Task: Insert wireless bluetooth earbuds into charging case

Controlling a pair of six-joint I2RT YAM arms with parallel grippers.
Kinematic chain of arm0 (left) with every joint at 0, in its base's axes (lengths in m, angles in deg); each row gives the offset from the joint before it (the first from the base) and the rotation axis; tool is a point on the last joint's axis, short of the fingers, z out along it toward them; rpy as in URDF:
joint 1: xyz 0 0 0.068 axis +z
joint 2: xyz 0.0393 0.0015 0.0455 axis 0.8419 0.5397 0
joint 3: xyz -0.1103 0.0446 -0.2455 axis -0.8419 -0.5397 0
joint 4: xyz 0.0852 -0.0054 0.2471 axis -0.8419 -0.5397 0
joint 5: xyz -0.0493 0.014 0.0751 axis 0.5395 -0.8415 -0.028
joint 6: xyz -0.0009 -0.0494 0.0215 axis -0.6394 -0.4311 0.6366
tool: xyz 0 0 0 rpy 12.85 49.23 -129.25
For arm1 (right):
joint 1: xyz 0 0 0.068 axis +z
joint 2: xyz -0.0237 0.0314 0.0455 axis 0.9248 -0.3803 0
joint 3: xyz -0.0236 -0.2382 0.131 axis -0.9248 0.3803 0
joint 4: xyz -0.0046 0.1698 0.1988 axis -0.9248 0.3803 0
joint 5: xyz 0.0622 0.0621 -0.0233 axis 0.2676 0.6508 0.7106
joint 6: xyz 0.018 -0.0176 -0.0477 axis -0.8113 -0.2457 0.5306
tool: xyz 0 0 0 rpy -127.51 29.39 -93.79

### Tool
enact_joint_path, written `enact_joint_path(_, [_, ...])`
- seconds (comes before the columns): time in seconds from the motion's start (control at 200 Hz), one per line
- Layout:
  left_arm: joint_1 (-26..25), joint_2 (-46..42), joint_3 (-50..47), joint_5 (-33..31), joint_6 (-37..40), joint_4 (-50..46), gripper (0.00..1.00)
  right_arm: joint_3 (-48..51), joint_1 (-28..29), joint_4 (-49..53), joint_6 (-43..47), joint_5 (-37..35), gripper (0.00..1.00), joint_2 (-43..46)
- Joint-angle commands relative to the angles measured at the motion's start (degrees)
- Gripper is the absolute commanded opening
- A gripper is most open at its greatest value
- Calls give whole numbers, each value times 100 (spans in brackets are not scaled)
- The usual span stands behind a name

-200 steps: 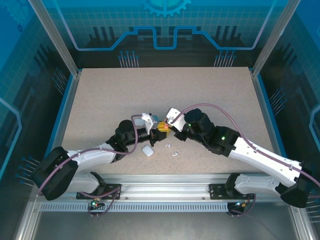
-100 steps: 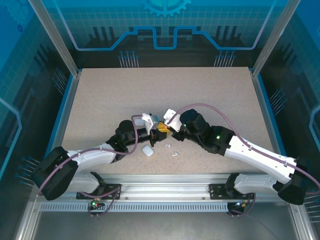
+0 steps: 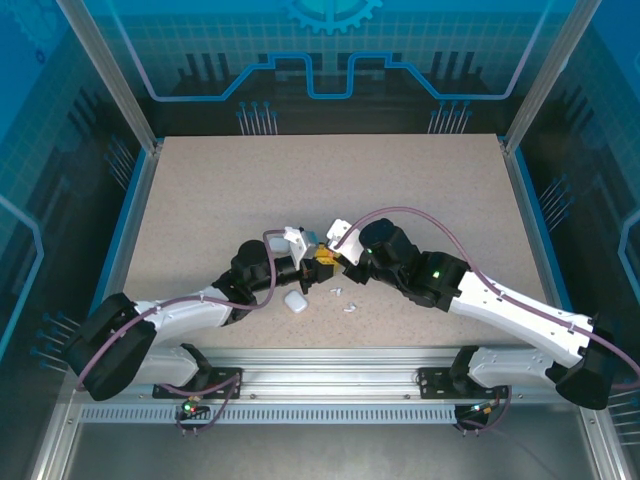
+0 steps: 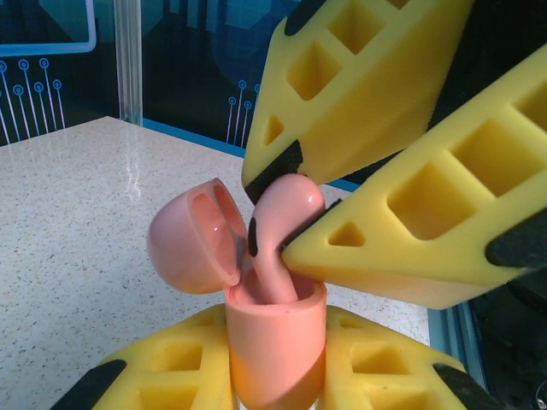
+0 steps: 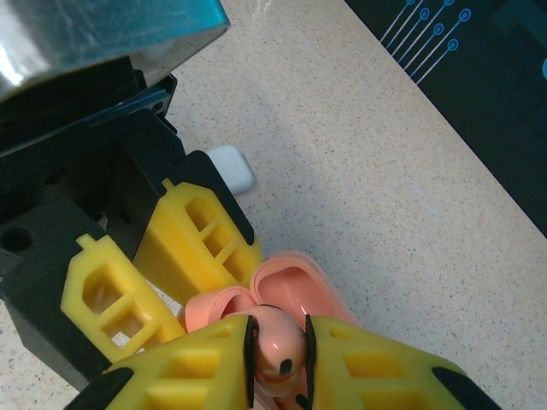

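A salmon-pink charging case [image 4: 273,337] stands upright with its lid [image 4: 190,241] hinged open to the left, and my left gripper [image 4: 275,363] is shut on its body. My right gripper [image 5: 278,346] is shut on the head of a pink earbud [image 5: 279,335]. The earbud's stem [image 4: 275,273] reaches down into the case's mouth, while the head is still above the rim. In the top view both grippers meet at mid-table, the left gripper [image 3: 320,262] beside the right gripper [image 3: 337,259].
A closed white case [image 3: 295,300] lies just in front of the left gripper and another white case shows behind that gripper in the right wrist view. Two white earbuds [image 3: 336,292] [image 3: 350,307] lie loose near the front case. Glass walls surround the table [image 3: 220,190].
My right arm has shifted slightly left, bringing the earbud over the case. The left arm has held still.
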Motion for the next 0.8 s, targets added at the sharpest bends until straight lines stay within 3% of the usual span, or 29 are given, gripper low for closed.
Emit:
enact_joint_path(0.0, [-33, -166, 76, 19, 17, 265, 0, -94, 86, 193, -102, 205, 24, 57])
enact_joint_path(0.335, [-32, -197, 39, -6, 28, 271, 0, -150, 17, 194, -169, 415, 35, 210])
enact_joint_path(0.795, [-37, -215, -3, 2, -31, 431, 0, -509, -482, 131, -813, 1145, 75, 1016])
